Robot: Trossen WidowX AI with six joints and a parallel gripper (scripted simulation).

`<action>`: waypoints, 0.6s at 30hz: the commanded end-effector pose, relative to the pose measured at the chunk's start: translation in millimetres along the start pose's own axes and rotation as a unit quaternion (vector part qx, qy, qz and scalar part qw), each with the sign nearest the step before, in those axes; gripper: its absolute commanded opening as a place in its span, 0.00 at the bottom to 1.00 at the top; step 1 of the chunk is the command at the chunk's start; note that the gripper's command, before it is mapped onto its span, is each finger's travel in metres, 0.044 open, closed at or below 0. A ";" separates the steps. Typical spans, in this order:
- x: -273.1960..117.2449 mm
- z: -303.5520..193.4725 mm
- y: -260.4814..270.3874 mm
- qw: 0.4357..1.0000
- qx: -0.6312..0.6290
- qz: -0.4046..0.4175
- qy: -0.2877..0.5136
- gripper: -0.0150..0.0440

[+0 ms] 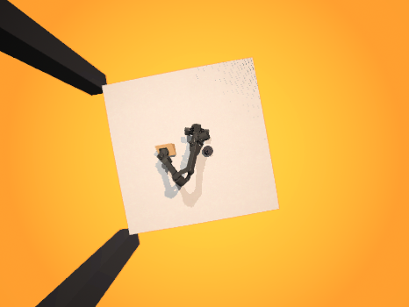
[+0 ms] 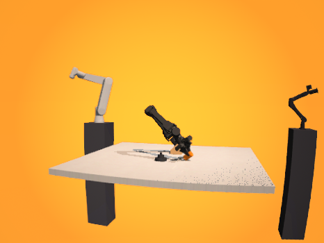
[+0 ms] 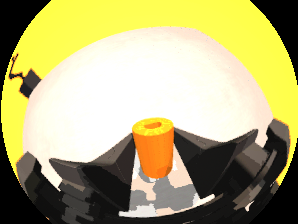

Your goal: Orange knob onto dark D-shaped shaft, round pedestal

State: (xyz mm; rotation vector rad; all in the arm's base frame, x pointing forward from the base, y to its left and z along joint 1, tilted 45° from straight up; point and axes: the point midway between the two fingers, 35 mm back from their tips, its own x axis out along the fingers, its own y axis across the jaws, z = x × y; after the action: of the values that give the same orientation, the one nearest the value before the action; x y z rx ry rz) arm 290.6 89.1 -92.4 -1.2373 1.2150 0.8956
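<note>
The orange knob (image 2: 188, 156) (image 3: 156, 152) is between the fingers of my gripper (image 2: 189, 154) (image 3: 153, 133), which is shut on it. In the wrist view the knob's end with its elongated hole faces the camera. In the exterior view my gripper leans, and the knob is low over the table; the exact height is unclear. The round pedestal (image 1: 204, 153) (image 2: 160, 159) stands apart from the knob, with its dark shaft (image 1: 207, 151) (image 2: 160, 153) upright and bare. The shaft's flat side cannot be made out. The knob is hidden from above in the top view.
A tan-orange block (image 1: 169, 149) (image 2: 174, 150) lies by my arm's base. The pale table (image 1: 145, 105) (image 2: 104, 166) carries the arm's shadows. A grey arm (image 2: 105, 95) and another dark arm (image 2: 295, 109) stand on dark columns beyond the table.
</note>
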 end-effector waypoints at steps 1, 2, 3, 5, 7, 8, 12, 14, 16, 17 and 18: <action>-3.2 -3.6 -0.1 1.000 0.000 0.000 -0.027 0.56; -3.7 -4.3 -0.1 0.999 0.000 0.000 -0.033 0.56; -4.2 -5.0 -0.1 0.999 0.000 0.000 -0.039 0.56; -5.3 -6.3 -0.1 0.999 0.000 0.000 -0.052 0.56; -6.2 -7.7 0.0 0.998 0.000 0.000 -0.065 0.56; -6.9 -8.8 0.0 0.997 0.000 0.000 -0.074 0.56; -9.3 -12.5 0.0 0.994 0.000 0.000 -0.106 0.56; -10.3 -14.4 0.1 0.993 0.000 0.000 -0.121 0.56; -11.3 -16.2 0.1 0.991 0.000 0.000 -0.136 0.56; -11.7 -17.1 0.1 0.990 0.000 0.001 -0.143 0.56; -12.2 -18.1 0.1 0.989 0.000 0.001 -0.151 0.56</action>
State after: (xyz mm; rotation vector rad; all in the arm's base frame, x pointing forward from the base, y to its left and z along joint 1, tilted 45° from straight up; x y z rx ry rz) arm 286.1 76.1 -81.7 -1.0819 1.0118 1.0242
